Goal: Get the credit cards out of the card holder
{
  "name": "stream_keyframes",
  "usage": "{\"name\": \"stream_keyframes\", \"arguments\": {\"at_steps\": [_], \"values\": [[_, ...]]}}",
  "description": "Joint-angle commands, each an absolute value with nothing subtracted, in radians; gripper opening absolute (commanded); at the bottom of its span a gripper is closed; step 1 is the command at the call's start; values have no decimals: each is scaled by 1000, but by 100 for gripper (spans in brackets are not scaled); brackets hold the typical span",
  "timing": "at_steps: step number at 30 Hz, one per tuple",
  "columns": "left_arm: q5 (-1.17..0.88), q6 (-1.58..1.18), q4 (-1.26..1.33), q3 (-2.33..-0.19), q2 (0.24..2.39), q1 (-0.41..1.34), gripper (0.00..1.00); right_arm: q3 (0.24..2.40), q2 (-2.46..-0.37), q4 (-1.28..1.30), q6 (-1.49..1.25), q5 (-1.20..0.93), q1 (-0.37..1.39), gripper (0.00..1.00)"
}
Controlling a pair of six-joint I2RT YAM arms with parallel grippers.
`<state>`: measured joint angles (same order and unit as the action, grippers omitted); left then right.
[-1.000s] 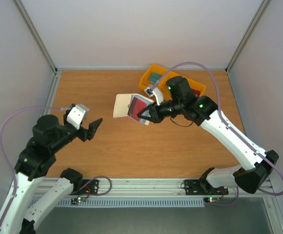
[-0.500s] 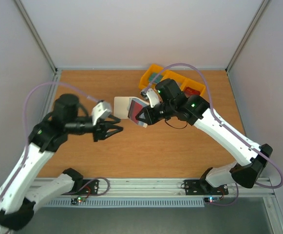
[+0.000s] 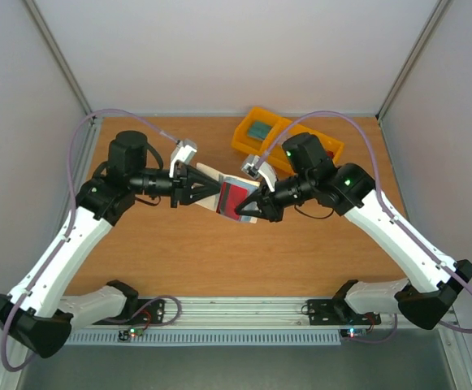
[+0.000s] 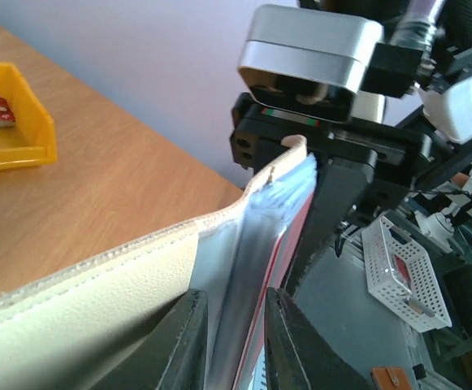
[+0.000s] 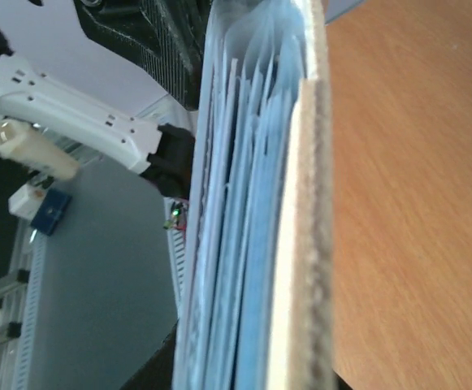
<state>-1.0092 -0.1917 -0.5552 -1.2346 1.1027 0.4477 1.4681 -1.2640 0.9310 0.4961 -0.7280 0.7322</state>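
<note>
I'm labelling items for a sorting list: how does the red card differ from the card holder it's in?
The red card is bright red; the card holder is cream outside, pale blue inside. The card is smaller and sits inside the holder. The card looks like a single piece; the holder has several layered leaves. Both are flat and thin.

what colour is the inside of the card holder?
Pale blue inside the card holder, with a cream outer cover; the right wrist view shows it best.
</note>
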Motion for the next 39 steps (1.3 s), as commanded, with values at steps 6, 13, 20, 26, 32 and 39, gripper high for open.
{"name": "stream_keyframes", "arguments": {"at_steps": [6,13,20,26,32,39], "values": [[-1129,-140,-395,-1094,1008,480,21,1540,-1322,916,646,-989,713,1],[-1160,-18,-475,-1031,954,489,12,1554,-1318,916,661,-1019,713,1],[-1156,-135,-326,-999,961,497,0,1552,-1336,918,665,-1046,713,1],[-1113,-231,-302,-989,947,494,0,1486,-1302,827,607,-1035,669,27],[-1059,-418,-99,-908,913,494,0,1445,-1308,742,505,-1075,643,31],[-1056,-465,-73,-879,888,485,0,1409,-1285,728,487,-1090,610,38]]}}
